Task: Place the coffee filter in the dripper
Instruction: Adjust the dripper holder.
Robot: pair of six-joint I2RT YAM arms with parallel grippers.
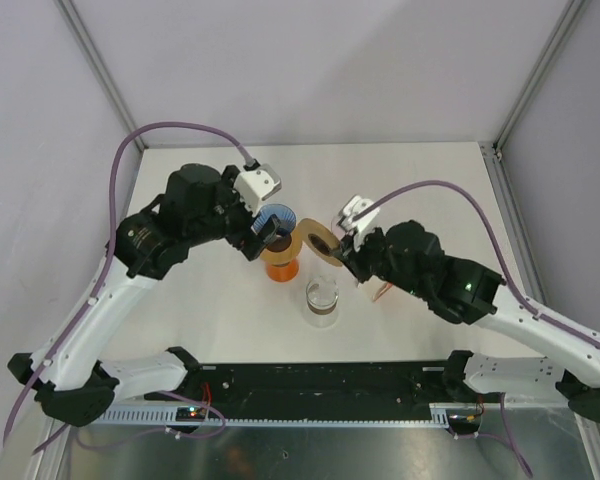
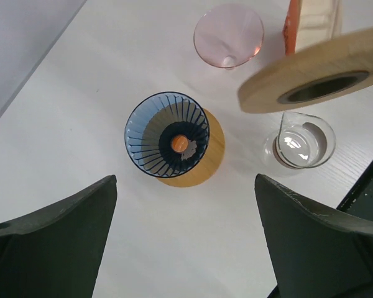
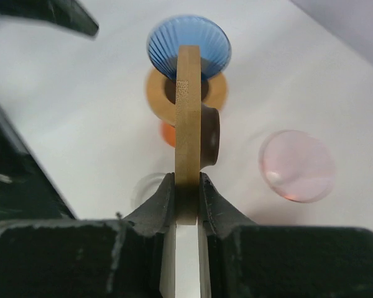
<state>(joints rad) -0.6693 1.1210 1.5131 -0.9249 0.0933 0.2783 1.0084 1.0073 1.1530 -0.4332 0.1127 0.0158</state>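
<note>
At the centre of the left wrist view, the dripper (image 2: 166, 135) is seen as ribbed, translucent blue material with a gloss, set on a smooth pale wooden base (image 2: 216, 148). The wooden ring (image 3: 188, 105) is shown matt, with fine grain. The pink cone (image 2: 229, 36) and clear jug (image 2: 298, 141) are rendered glossy and transparent; the white table (image 2: 81, 112) is matt.

Just beside dripper (image 2: 166, 134): wooden ring (image 2: 311, 81)
</note>
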